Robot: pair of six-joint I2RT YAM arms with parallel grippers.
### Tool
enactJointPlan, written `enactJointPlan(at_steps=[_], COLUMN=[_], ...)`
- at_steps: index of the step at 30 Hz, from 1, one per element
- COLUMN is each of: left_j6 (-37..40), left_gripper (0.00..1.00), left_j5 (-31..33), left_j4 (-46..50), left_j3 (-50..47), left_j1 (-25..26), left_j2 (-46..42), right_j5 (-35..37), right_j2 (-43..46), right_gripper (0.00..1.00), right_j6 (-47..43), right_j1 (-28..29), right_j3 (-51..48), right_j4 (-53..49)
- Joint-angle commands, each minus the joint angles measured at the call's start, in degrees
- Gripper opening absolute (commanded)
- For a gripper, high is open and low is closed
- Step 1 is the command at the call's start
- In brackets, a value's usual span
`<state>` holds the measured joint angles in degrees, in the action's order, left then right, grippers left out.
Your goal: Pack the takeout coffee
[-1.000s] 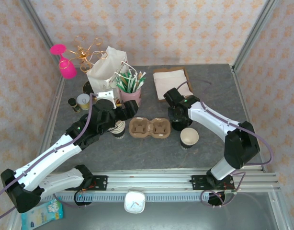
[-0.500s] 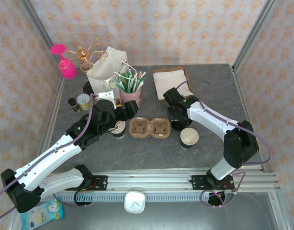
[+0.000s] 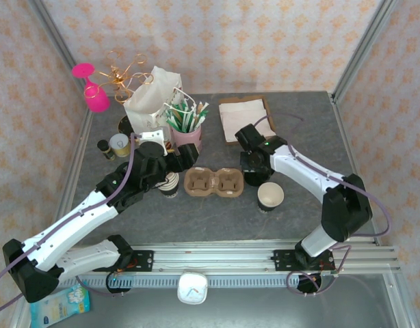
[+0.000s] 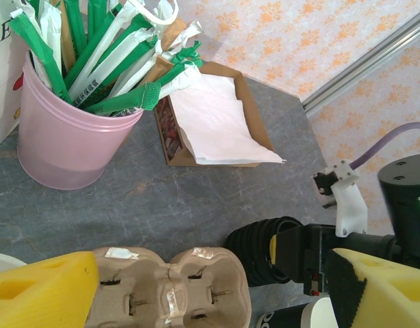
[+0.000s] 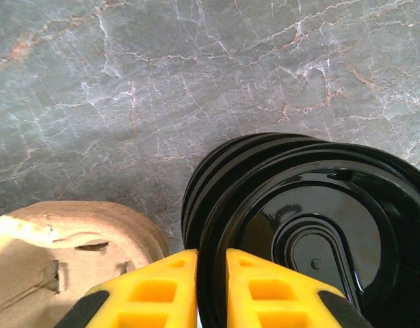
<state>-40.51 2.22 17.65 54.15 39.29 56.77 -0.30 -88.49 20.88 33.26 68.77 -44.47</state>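
Right gripper [image 5: 211, 258] tighter around lid [image 5: 319, 232] rim

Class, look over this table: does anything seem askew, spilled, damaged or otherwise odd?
Nothing looks spilled or damaged. One thing stands out: the pink glass at the back left corner is tilted, foot up and bowl down, next to the gold wire stand. It hangs from that stand.

Grey marbled table [image 3: 217, 215]: cup carrier [image 3: 213, 182], black lids [image 5: 312, 232]
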Motion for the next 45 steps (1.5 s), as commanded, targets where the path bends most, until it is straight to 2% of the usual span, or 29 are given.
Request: enactJointPlan(at_steps=[1, 7, 16, 19, 27, 33, 41, 45], left_j6=[0.35, 3.16, 22.53, 28.22, 36.1, 39.8, 40.3, 38.16], left_gripper=[0.88, 0.88, 0.99, 0.99, 0.99, 0.99, 0.99, 0.98], left_j5=[0.95, -2.09, -17.43, -20.56, -33.77, -41.45, -50.76, -54.73], left_j4=[-1.46, -5.87, -29.62, -37.07, -52.72, -70.22, -78.9, -82.83], left_j3=[0.9, 0.37, -6.07, -9.09, -14.5, -17.7, -10.73, -7.92], left_j1=[0.26, 0.3, 0.26, 0.26, 0.18, 0.26, 0.35, 0.44], left_j2=[-0.04, 0.24, -0.72, -0.46, 5.36, 12.14, 24.0, 27.5], right_j5=[-0.4, -4.84, -17.44, -21.15, -30.98, -36.15, -41.06, -42.37], right_j2=[4.11, 8.83, 16.1, 18.25, 23.1, 25.96, 28.8, 29.45], right_gripper=[0.15, 0.14, 0.13, 0.14, 0.13, 0.13, 0.13, 0.13], right_j6=[0.94, 1.55, 2.23, 3.15, 6.35, 9.72, 12.77, 12.95], right_j1=[-0.86, -2.75, -5.38, -5.39, -5.48, -5.48, -5.44, -5.48], right_j3=[-0.17, 1.46, 6.32, 7.7, 10.43, 11.68, 11.47, 11.82], right_j4=[0.5, 0.41, -0.82, -0.97, -0.8, -0.07, 1.58, 1.44])
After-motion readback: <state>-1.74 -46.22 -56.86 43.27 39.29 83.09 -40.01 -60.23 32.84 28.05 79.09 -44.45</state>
